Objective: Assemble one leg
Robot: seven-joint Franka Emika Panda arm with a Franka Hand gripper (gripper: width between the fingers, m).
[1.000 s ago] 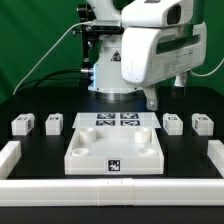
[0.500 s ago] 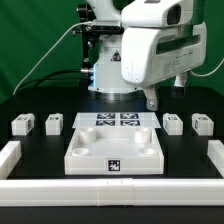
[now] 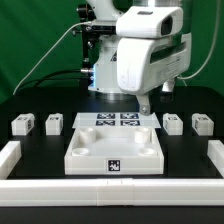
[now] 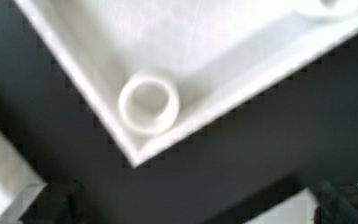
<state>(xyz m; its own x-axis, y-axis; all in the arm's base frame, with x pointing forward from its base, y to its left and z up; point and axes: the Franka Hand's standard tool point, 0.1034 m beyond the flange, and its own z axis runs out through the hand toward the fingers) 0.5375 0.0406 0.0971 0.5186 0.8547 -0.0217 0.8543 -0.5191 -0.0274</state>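
Note:
Four small white legs stand on the black table, two at the exterior view's left (image 3: pixel 21 125) (image 3: pixel 54 123) and two at its right (image 3: pixel 174 123) (image 3: pixel 202 123). The large white tray (image 3: pixel 90 152) with round corner sockets lies in the middle, a marker on its front face. My gripper (image 3: pixel 143 104) hangs above the tray's near right corner, touching no leg. In the wrist view the fingers (image 4: pixel 51 200) stand wide apart with nothing between them; my gripper (image 4: pixel 197 206) is open and empty. Below it lies a tray corner (image 4: pixel 211 60) with a round socket (image 4: pixel 147 102).
The marker board (image 3: pixel 116 120) lies just behind the tray. A low white wall runs along the front (image 3: pixel 112 190) and up both sides (image 3: pixel 10 152) (image 3: pixel 214 152). The robot base (image 3: pixel 100 75) stands behind the marker board.
The arm has shifted toward the exterior view's left, and the gripper now hangs over the tray's near right corner. The legs and tray have not moved.

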